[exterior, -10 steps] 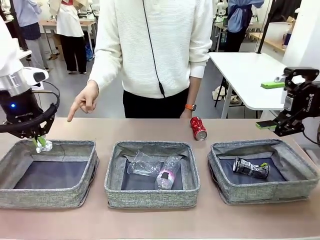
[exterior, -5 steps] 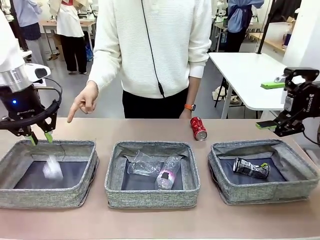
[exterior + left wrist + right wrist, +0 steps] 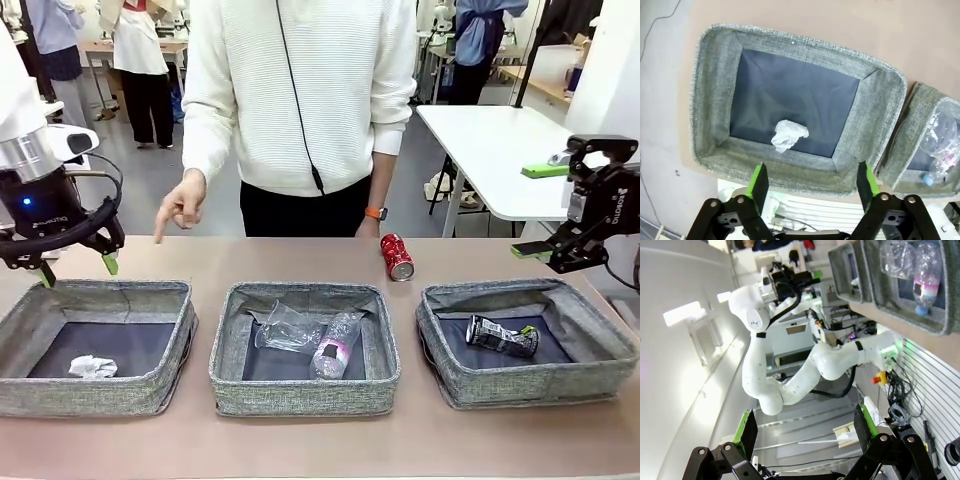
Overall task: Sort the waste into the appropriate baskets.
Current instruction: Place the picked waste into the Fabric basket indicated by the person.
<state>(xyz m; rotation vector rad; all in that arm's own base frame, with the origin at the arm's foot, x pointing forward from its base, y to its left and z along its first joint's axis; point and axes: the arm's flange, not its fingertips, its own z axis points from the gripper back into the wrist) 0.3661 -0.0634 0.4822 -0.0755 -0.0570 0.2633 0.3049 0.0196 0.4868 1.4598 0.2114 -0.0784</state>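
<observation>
Crumpled white paper ball (image 3: 93, 367) lies on the floor of the left basket (image 3: 170, 340), below my empty, spread left gripper (image 3: 75, 268).
From the front, my right gripper (image 3: 545, 210) hangs wide apart beyond the right basket (image 3: 445, 345); the red can (image 3: 396, 257) lies behind the middle basket (image 3: 300, 395). My left wrist view shows green pads (image 3: 759, 181) over the near wall. My right wrist view cuts the bottle (image 3: 926, 275) off at the frame's edge.

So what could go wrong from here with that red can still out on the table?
The red can lies on its side just beyond the middle basket, so a nudge from the fingers might roll it away. The person's hand hangs near the open left gripper, so an arm crossing toward the can could brush it.
</observation>
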